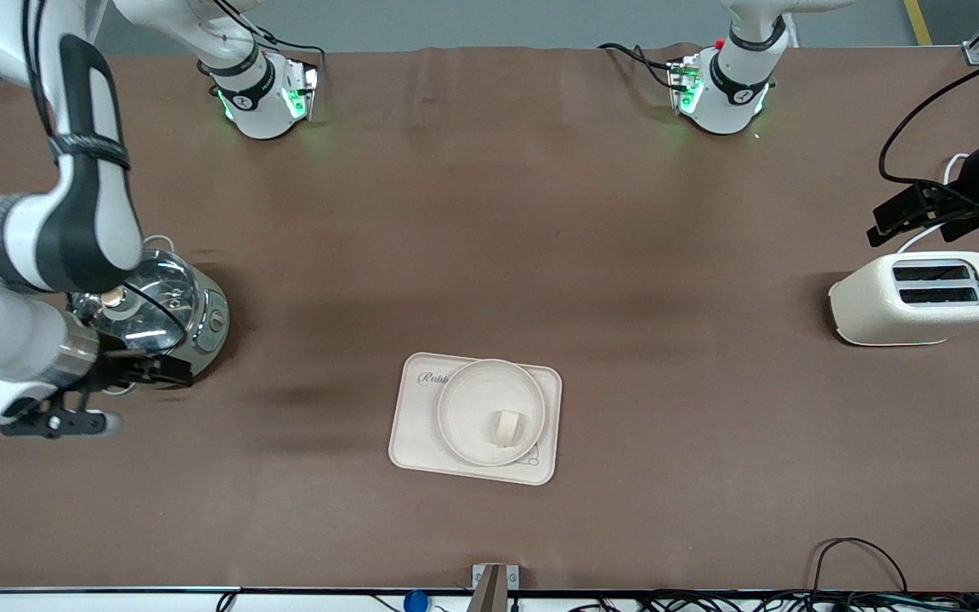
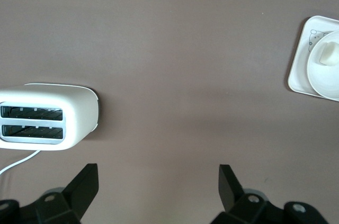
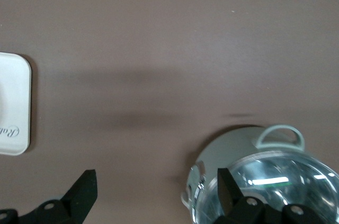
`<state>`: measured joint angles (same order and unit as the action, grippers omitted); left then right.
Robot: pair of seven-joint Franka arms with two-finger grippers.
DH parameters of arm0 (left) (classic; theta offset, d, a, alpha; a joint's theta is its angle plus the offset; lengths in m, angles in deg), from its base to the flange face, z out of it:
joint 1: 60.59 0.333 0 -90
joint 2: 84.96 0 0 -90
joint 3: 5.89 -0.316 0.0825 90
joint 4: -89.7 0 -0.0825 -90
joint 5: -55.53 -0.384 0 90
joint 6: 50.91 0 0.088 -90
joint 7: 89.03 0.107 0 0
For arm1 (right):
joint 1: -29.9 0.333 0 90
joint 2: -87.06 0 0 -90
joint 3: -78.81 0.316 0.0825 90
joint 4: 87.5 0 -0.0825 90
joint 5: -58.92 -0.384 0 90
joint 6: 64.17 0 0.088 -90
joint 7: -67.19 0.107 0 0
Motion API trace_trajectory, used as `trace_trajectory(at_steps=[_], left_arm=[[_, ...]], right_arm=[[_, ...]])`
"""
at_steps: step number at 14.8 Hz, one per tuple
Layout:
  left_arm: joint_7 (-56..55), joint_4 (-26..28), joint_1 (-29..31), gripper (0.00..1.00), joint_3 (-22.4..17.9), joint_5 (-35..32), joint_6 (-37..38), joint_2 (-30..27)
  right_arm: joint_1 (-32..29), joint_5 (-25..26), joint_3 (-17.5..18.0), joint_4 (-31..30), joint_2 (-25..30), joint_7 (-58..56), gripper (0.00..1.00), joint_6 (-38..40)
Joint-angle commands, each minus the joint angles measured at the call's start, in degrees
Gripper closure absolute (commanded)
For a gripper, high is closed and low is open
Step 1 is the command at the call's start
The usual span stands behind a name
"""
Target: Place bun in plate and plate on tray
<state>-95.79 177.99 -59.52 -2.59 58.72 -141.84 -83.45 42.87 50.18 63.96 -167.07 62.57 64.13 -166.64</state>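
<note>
The bun [image 1: 506, 427] lies in the round plate [image 1: 468, 399]. The plate sits on the cream tray [image 1: 415, 425] with "Rabbit" lettering, in the middle of the table toward the front camera. My left gripper [image 1: 931, 217] is open and empty, up in the air by the toaster at the left arm's end. In the left wrist view its fingers [image 2: 85, 187] stand wide apart around the left gripper's midpoint [image 2: 157, 184], with the tray [image 2: 299, 73], plate [image 2: 323, 78] and bun [image 2: 329, 53] far off. My right gripper [image 1: 107, 398] is open and empty beside the pot; it also shows in the right wrist view [image 3: 155, 189], as does the tray's end [image 3: 16, 102].
A white two-slot toaster [image 1: 919, 297] stands at the left arm's end, also in the left wrist view [image 2: 47, 117]. A shiny pot with a glass lid [image 1: 188, 310] stands at the right arm's end, also in the right wrist view [image 3: 254, 181]. Cables lie along the table's front edge.
</note>
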Motion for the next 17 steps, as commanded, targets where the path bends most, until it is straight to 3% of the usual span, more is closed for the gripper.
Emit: trace_trajectory(at_steps=[1,6,11,13,15,17], left_arm=[[1.1,0.7,0.2,0.00,-0.3,-0.2,-1.0,-0.7],[0.0,-0.7,-0.6,0.00,0.0,-0.7,-0.9,-0.1],[0.2,-1.9,-0.6,0.00,0.2,-1.5,-0.5,0.9],[0.1,-1.9,-0.7,0.00,0.3,-1.6,0.4,0.9],[0.2,-1.9,-0.6,0.00,0.3,-1.6,0.7,0.9],[0.5,-1.9,-0.6,0.00,0.3,-1.6,0.6,0.9]], right_arm=[[-1.2,3.3,0.8,-5.8,8.7,-1.8,0.00,1.9],[-2.4,4.8,0.8,-5.3,15.7,-1.1,0.00,7.6],[-4.2,4.7,0.9,-5.6,19.0,-1.0,0.00,11.4],[-8.6,4.6,3.8,-5.4,19.6,-1.4,0.00,11.7],[-15.8,4.7,10.7,-5.6,21.0,-1.9,0.00,12.8],[-16.3,5.4,11.6,-6.0,22.5,-1.9,0.00,13.3]])
